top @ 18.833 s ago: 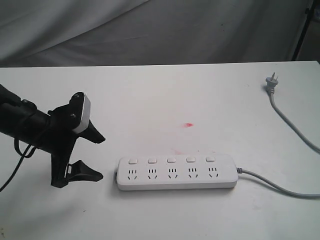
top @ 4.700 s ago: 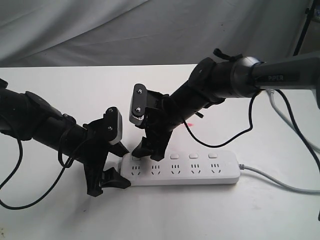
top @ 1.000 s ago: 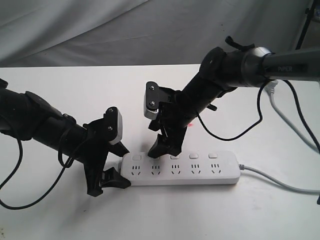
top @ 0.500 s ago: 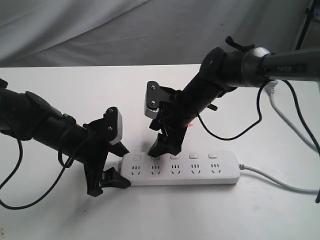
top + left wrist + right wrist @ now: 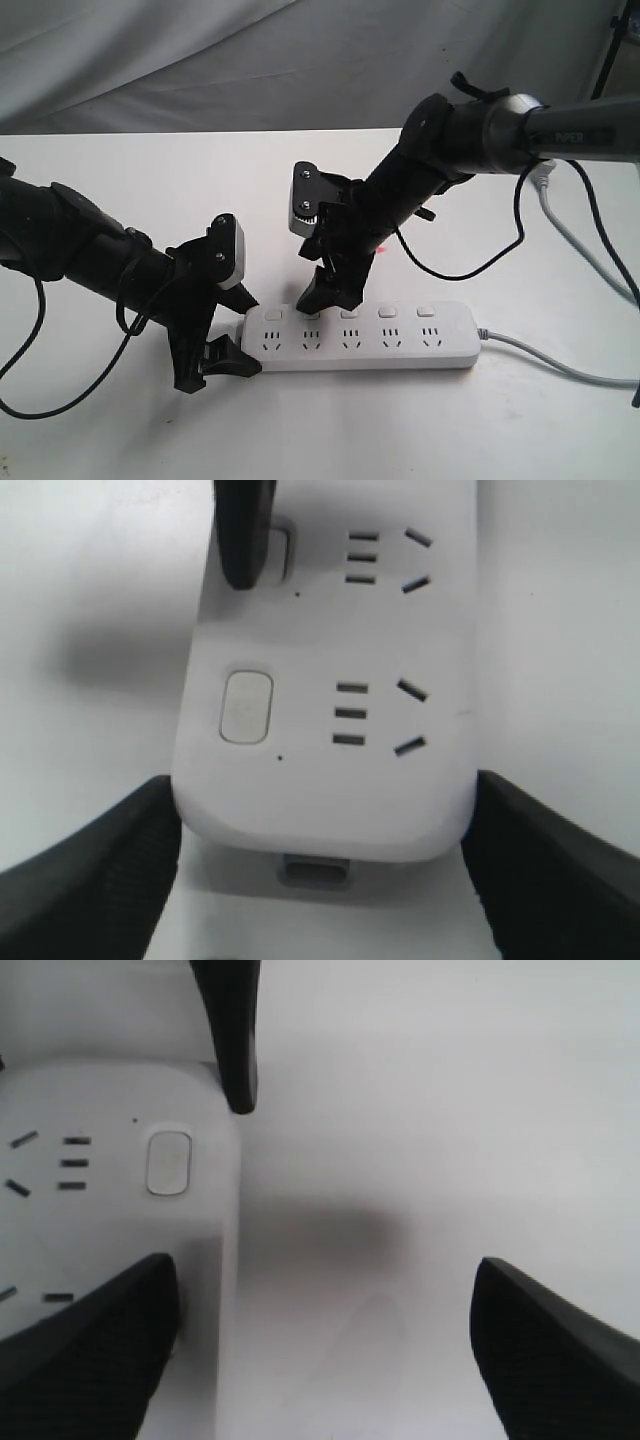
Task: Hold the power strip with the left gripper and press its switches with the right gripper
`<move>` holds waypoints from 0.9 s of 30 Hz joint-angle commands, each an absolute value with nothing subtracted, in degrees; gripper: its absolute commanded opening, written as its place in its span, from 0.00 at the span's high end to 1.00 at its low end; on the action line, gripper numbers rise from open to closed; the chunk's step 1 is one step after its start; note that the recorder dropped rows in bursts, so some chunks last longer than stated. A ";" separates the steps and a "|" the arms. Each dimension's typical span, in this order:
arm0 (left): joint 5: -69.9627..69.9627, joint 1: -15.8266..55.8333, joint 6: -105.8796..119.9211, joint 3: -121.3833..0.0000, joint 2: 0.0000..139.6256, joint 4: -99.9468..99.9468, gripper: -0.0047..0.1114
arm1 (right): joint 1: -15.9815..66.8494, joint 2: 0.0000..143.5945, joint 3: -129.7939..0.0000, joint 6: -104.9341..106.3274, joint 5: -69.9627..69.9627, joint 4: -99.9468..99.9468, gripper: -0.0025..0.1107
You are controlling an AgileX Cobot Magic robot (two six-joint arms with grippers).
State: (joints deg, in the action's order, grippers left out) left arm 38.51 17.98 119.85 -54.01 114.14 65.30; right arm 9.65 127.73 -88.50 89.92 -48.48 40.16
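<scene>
Long white plastic power strip [image 5: 400,345] — end clamped in black left gripper [image 5: 244,333]; black right gripper [image 5: 328,298] — jaws wide, tip at second white switch [image 5: 283,552].

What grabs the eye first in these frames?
A long white power strip lies on the white table, with a black arm at it from each side. The left end effector grips the strip's left end, one finger on each long side. The right end effector, spread open, has one finger down on the second switch from that end.
</scene>
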 commanded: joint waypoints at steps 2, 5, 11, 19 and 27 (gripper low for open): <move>37.72 18.25 119.89 -54.34 114.28 65.72 0.96 | 9.43 125.77 -87.78 91.15 -47.87 40.15 0.33; 37.72 18.25 119.89 -54.34 114.28 65.72 0.96 | 9.43 124.35 -87.78 91.11 -48.74 41.80 0.33; 37.72 18.25 119.89 -54.34 114.28 65.72 0.96 | 9.43 122.86 -87.78 91.02 -50.17 44.27 0.33; 37.72 18.25 119.89 -54.34 114.28 65.72 0.96 | 9.22 122.69 -87.78 91.44 -52.48 44.03 0.33; 37.72 18.25 119.89 -54.34 114.28 65.72 0.96 | 8.34 122.69 -87.67 90.98 -54.13 40.88 0.33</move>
